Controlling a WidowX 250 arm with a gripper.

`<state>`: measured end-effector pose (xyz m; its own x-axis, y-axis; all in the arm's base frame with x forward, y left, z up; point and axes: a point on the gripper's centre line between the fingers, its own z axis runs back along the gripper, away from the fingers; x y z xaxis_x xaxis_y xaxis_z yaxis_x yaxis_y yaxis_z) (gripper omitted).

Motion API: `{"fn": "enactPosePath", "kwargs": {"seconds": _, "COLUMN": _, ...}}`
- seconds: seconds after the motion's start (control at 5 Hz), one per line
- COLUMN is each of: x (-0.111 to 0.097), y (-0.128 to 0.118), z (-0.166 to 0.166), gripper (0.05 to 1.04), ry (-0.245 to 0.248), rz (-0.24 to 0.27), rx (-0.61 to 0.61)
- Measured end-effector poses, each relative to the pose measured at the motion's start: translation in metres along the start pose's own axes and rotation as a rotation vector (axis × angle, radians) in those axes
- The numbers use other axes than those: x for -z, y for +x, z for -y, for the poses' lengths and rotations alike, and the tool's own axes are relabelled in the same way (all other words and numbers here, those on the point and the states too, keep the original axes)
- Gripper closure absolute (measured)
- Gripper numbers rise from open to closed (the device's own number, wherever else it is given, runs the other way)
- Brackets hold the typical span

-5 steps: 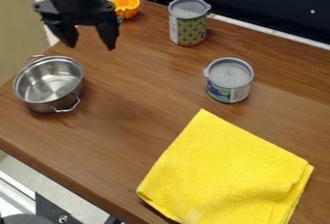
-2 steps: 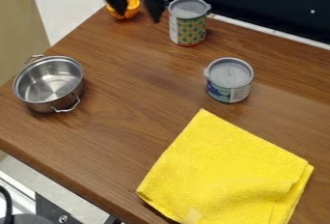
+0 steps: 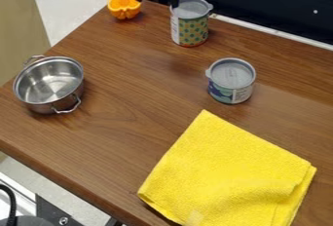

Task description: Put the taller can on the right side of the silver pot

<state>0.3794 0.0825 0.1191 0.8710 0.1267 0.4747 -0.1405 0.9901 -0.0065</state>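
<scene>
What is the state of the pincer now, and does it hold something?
Pincer: open, holding nothing, near the top of the taller can.

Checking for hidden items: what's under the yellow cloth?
The cloth lies on the wooden table, visible around it; anything else beneath is covered, so I can't tell.

The taller can [image 3: 190, 24] stands upright on the wooden bench [image 3: 123, 140], near its back edge; it has a grey lid with a small tab, a yellowish label dotted with green, a pale side panel and a red rim at the base; the silver pot [image 3: 49, 84] sits upright and open near the bench's left edge, shiny, two wire handles on opposite sides, well apart from the can.
</scene>
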Motion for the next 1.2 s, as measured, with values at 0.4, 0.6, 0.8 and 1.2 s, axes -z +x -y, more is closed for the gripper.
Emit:
{"fn": "enactPosePath", "kwargs": {"seconds": 0.4, "x": 0.019, "y": 0.030, "z": 0.008, "gripper": 0.085, "ry": -0.017, "rz": 0.033, "rx": -0.013}}
{"fn": "enactPosePath", "kwargs": {"seconds": 0.6, "x": 0.031, "y": 0.045, "z": 0.010, "gripper": 0.085, "ry": -0.003, "rz": 0.039, "rx": -0.032}}
{"fn": "enactPosePath", "kwargs": {"seconds": 0.8, "x": 0.040, "y": 0.055, "z": 0.011, "gripper": 0.085, "ry": 0.019, "rz": 0.043, "rx": -0.048}}
{"fn": "enactPosePath", "kwargs": {"seconds": 1.2, "x": 0.056, "y": 0.072, "z": 0.017, "gripper": 0.085, "ry": 0.021, "rz": 0.093, "rx": -0.027}}
